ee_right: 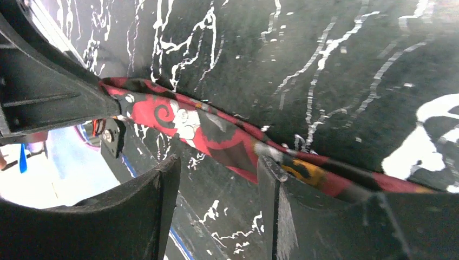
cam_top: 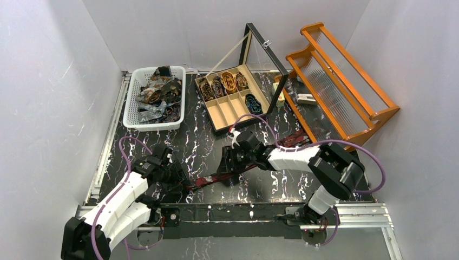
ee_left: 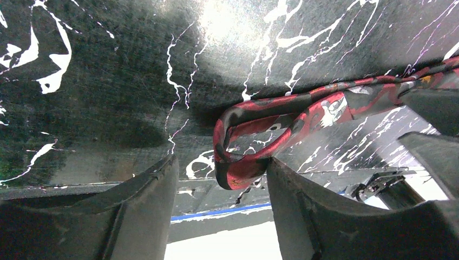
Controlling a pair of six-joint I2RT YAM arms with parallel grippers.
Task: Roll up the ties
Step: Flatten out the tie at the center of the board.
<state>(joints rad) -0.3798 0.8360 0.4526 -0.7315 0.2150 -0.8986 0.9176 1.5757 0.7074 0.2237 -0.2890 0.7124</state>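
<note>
**A:** Two grippers are down on one tie. What is the state of the left gripper (ee_left: 219,169)?

**B:** Its jaws are partly open. The folded-over end of the red tie (ee_left: 303,108) lies between them. It touches one finger (ee_left: 303,206) and is apart from the other, so nothing is clamped.

**A:** And the right gripper (ee_right: 216,168)?

**B:** Also partly open, set over the flat strip further along. The tie crosses the gap and runs behind one fingertip, and no pinch shows.

**A:** Where does the tie lie?

**B:** On the table (cam_top: 200,143), slanting from near the front edge toward the right edge.

**A:** Which step is in hand?

**B:** Judged to be the start of the roll. The end is turned over once, but no coil has formed.

**A:** What does the next move call for?

**B:** Probably closing on the fold and turning it along the strip while the right gripper holds the strip flat. A loose first turn could spring open.

**A:** And the other ties?

**B:** Several coils (cam_top: 229,81) sit in the box (cam_top: 230,111) toward the far edge. Unrolled ties (cam_top: 157,95) fill the basket (cam_top: 153,125) at the far left corner.
</note>
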